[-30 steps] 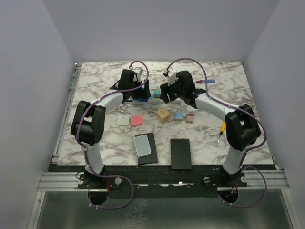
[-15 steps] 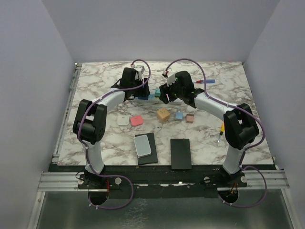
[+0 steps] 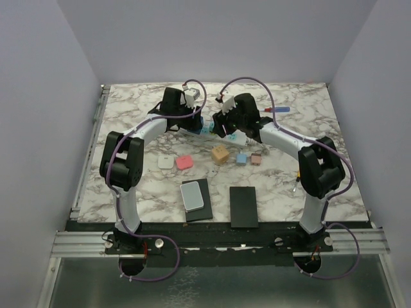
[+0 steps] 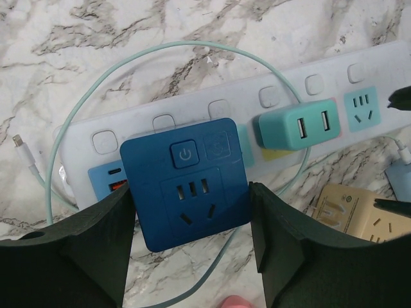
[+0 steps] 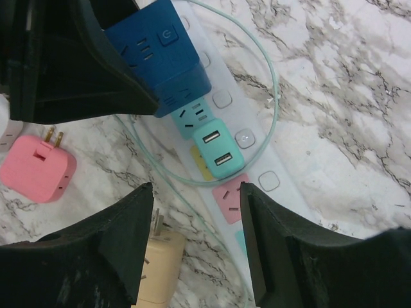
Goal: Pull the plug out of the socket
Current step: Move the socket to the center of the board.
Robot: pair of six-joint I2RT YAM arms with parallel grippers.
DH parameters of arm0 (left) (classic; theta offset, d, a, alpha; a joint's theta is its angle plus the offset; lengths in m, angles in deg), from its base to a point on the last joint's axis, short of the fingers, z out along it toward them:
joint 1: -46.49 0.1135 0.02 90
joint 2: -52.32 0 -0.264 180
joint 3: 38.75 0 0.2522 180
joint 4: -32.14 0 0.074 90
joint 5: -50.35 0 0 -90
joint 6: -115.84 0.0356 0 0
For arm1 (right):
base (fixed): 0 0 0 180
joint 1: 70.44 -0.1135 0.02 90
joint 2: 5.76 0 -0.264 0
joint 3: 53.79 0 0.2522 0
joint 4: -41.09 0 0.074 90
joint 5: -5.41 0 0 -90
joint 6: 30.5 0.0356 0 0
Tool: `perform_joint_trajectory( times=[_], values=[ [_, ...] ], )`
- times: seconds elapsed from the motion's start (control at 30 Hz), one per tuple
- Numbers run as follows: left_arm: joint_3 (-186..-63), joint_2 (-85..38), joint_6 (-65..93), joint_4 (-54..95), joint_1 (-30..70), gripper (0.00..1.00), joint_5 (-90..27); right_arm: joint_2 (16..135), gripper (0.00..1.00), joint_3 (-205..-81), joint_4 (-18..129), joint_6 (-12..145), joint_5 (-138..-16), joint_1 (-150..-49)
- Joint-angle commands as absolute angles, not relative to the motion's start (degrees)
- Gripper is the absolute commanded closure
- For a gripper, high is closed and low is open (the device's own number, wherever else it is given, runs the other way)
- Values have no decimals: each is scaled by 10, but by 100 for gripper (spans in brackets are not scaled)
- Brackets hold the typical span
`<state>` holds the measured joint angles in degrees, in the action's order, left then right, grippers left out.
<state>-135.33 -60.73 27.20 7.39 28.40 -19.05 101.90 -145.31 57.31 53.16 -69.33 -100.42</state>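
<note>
Left hand (image 4: pixel 189 196) is clamped on the blue adapter plug (image 4: pixel 186 160), right hand (image 5: pixel 196 192) spread over the power strip (image 5: pixel 253 160); a straight lift is judged due.

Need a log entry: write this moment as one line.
left fingers: gripping blue plug | plug: over power strip, seating unclear | right fingers: open above strip

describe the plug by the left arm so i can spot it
On the long white power strip at the marble table's far middle, look between the fingers of the left end effector. It's the big dark blue square adapter, unlike the smaller teal USB block.
</note>
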Motion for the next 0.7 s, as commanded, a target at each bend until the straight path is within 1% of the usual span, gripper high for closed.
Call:
perform_joint_trajectory(
  times=[0.0,0.17,0.37,0.67],
  values=[
    [-1362,-624,288,24,286,57,-144,1058,39,-1477,570,494,-713,-1007],
    [-1371,-633,269,19,287,57,-148,1072,39,-1484,557,480,-731,-1010],
    [-1378,-634,263,8,288,58,-148,1099,39,-1514,575,466,-729,-1014],
    [-1379,-634,261,7,288,59,-150,1130,42,-1544,597,446,-739,-1028]
  ],
)
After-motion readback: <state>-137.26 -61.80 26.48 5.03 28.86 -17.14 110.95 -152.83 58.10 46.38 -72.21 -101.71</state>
